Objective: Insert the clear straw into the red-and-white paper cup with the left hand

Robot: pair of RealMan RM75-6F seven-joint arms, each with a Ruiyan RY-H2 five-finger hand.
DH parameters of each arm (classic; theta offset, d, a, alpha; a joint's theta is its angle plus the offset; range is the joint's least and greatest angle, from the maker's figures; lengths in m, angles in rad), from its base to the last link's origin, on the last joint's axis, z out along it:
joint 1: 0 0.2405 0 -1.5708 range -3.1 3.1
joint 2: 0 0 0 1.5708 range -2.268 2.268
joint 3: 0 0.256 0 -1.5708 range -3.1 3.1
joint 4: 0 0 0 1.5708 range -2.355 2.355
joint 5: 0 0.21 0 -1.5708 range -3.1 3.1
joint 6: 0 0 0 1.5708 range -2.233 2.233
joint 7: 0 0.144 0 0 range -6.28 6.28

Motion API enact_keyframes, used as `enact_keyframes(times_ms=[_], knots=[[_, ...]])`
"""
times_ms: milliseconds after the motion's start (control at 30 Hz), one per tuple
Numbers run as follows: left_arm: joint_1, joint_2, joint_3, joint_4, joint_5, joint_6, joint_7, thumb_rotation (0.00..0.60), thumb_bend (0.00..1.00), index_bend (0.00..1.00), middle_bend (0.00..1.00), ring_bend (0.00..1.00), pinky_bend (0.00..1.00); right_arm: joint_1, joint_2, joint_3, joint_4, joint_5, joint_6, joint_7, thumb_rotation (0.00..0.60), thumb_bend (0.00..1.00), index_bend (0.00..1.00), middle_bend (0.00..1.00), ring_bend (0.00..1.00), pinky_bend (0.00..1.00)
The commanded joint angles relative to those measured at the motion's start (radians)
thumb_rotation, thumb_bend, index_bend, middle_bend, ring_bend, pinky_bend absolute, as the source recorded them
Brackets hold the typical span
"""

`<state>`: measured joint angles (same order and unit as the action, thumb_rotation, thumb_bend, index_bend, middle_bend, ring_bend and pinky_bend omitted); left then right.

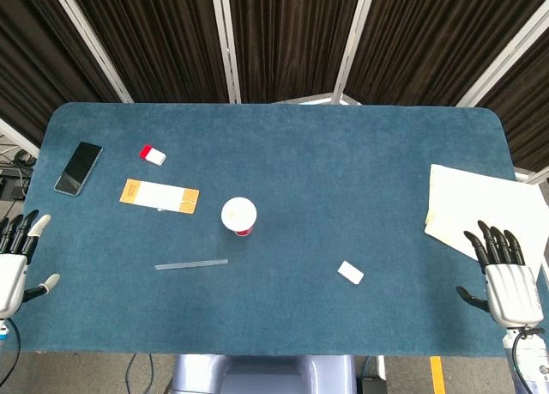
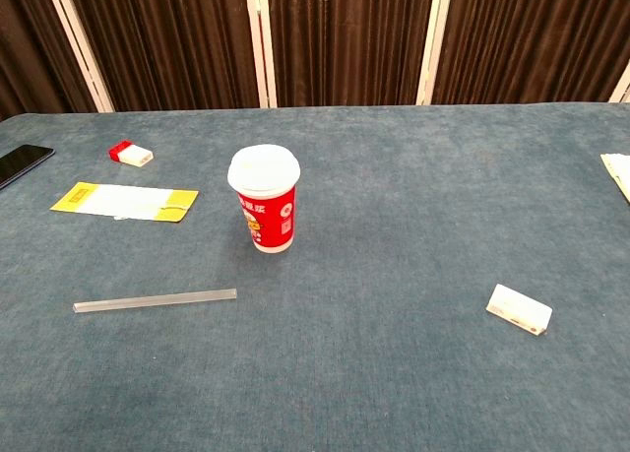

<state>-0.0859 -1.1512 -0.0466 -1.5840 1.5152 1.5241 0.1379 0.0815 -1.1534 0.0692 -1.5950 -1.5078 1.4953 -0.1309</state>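
- The left hand (image 1: pixel 15 261) rests open, fingers spread, at the table's (image 1: pixel 343 154) left edge, nothing picked up yet.
- The clear straw (image 1: pixel 191 263) lies flat near the front edge, beside the lidded red-and-white paper cup (image 1: pixel 238 215); reaching for it looks next.

Surface (image 1: pixel 343 171): dark blue-green, fuzzy. Paper cup (image 2: pixel 267 216): red w/ white marks, white lid. Straw (image 2: pixel 155 300): clear, pale. Phone (image 1: pixel 78 167), upper left of frame: black. Small box (image 1: pixel 152 155) near it: red & white. Flat packet (image 1: pixel 159 196): white w/ orange-yellow ends. Small packet (image 1: pixel 350 272), lower right: white. Paper (image 1: pixel 476 209), right edge: white. Curtain (image 1: pixel 283 33) at top: dark brown, white bars. Left hand (image 1: pixel 15 261) & right hand (image 1: pixel 506 278): white w/ black fingers.
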Motion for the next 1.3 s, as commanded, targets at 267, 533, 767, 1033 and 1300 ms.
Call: enact_keyframes(times_ms=[267,533,767,1033,1300], knots=[[0.003,0.001,-0.001,-0.007,-0.009,-0.001,0.002,0.600,0.17,0.00,0.00,0.00,0.00,0.000,0.005,-0.001,-0.012,0.008,-0.009,-0.007,0.600,0.11,0.11,0.00,0.00,0.00],[0.000,0.001,-0.002,-0.009,-0.016,-0.010,0.001,0.600,0.17,0.01,0.00,0.00,0.00,0.002,0.005,0.001,-0.015,0.022,-0.018,-0.015,0.600,0.11,0.11,0.00,0.00,0.00],[0.001,0.001,-0.002,-0.014,-0.017,-0.009,0.008,0.600,0.17,0.03,0.00,0.00,0.00,0.001,0.007,0.001,-0.013,0.019,-0.015,-0.007,0.600,0.11,0.11,0.00,0.00,0.00],[0.004,0.004,-0.003,-0.036,-0.016,-0.003,0.007,0.600,0.17,0.12,0.00,0.00,0.00,-0.003,0.007,-0.001,-0.018,0.014,-0.007,-0.010,0.600,0.11,0.11,0.00,0.00,0.00],[-0.025,-0.043,-0.020,-0.101,-0.025,-0.026,0.113,0.600,0.22,0.48,0.00,0.00,0.00,-0.003,0.006,0.000,-0.019,0.014,-0.006,-0.008,0.600,0.11,0.11,0.00,0.00,0.00]])
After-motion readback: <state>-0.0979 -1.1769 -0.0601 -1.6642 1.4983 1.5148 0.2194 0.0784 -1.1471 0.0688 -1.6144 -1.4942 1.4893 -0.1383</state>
